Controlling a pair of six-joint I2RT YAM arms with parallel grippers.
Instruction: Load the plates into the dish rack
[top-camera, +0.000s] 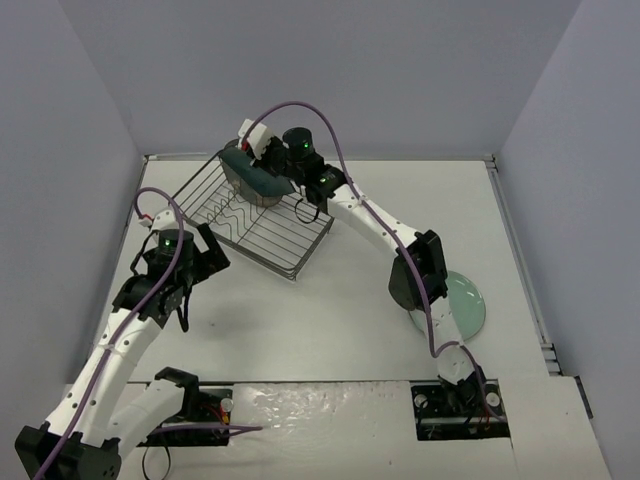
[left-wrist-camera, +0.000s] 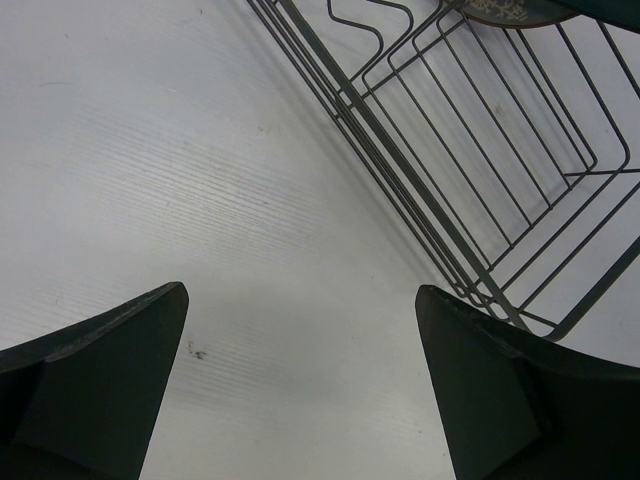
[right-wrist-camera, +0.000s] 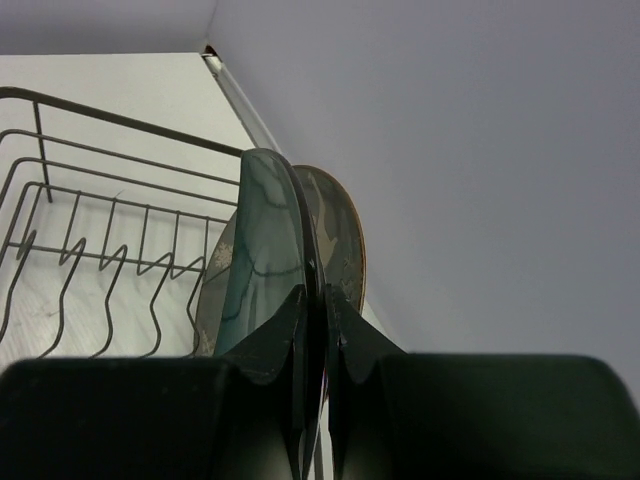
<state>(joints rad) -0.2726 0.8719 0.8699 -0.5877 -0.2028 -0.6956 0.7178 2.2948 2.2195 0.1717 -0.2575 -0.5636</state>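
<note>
The dish rack (top-camera: 262, 222) stands at the back of the table, left of centre. My right gripper (top-camera: 268, 160) is shut on the rim of the square dark teal plate (top-camera: 256, 181) and holds it on edge over the rack's far end. In the right wrist view the teal plate (right-wrist-camera: 262, 240) stands just in front of the round grey-brown deer plate (right-wrist-camera: 342, 238), which stands on edge in the rack (right-wrist-camera: 100, 190). The mint-green plate (top-camera: 460, 305) lies flat on the table at the right. My left gripper (top-camera: 208, 252) is open and empty beside the rack's near left side (left-wrist-camera: 450, 180).
Grey walls enclose the table at the back and both sides. The right arm's elbow (top-camera: 415, 268) hangs over the mint plate's left edge. Bare white table (left-wrist-camera: 200, 180) lies under the left gripper (left-wrist-camera: 300, 380).
</note>
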